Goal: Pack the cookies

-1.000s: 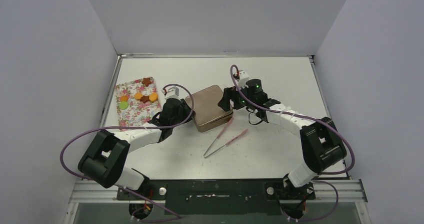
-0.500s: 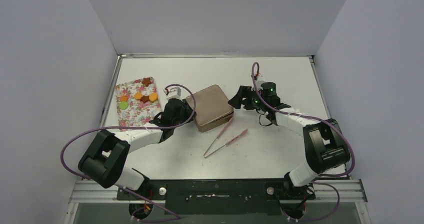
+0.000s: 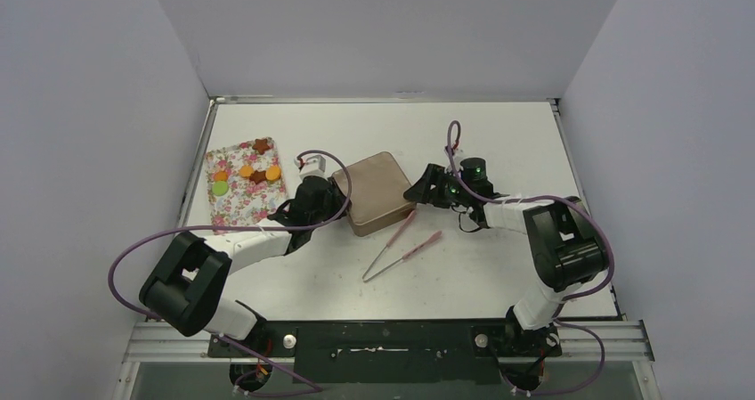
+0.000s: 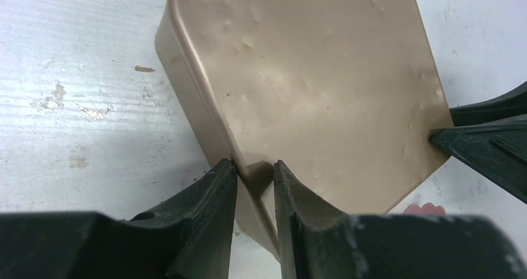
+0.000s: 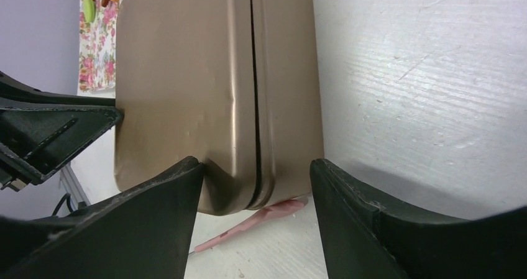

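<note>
I see the cookies (image 3: 247,173) on the floral tray (image 3: 233,211) by the table's (image 3: 499,142) left edge, well apart from the tin (image 3: 375,191), which sits lidded mid-table. My left gripper (image 4: 255,178) is pinching the tin's left edge, and only its wrist view shows that bite. My right gripper (image 5: 256,174) is spread astride the right corner, and its view alone shows the lid seam. Overhead, tongs (image 3: 401,244) lie just beside the tin's near edge.

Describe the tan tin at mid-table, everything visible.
The tin is a flat, rounded-corner box of gold metal, its lid dented and shut, seam showing around the side. It lies skewed on the white table. The left gripper pinches one edge; the right gripper straddles the opposite corner, fingers open. Pink tongs lie beside it.
</note>
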You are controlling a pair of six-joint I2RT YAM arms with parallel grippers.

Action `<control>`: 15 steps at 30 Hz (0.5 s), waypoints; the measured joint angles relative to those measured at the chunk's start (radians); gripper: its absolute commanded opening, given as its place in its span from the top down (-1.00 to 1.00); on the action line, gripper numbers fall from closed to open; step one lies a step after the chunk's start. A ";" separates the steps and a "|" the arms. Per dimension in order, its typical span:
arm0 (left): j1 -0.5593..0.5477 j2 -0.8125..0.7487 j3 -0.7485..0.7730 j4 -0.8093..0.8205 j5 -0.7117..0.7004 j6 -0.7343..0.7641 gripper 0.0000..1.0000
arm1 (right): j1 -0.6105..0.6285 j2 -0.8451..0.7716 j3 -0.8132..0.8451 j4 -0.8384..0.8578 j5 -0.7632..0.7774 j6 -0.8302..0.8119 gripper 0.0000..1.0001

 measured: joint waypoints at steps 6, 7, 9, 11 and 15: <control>-0.018 0.007 0.004 -0.011 0.000 0.002 0.42 | 0.000 0.010 -0.029 0.072 -0.037 0.040 -0.12; -0.018 0.007 0.005 -0.013 0.000 0.003 0.42 | 0.000 0.014 -0.034 0.085 -0.039 0.047 -0.11; -0.019 0.007 0.005 -0.013 -0.001 0.002 0.41 | 0.000 0.019 -0.046 0.110 -0.043 0.064 -0.08; -0.019 0.007 0.005 -0.015 -0.007 0.003 0.41 | 0.001 0.027 -0.056 0.139 -0.045 0.077 -0.02; -0.019 0.009 0.010 -0.018 -0.021 0.004 0.41 | 0.006 0.046 -0.061 0.176 -0.044 0.098 0.12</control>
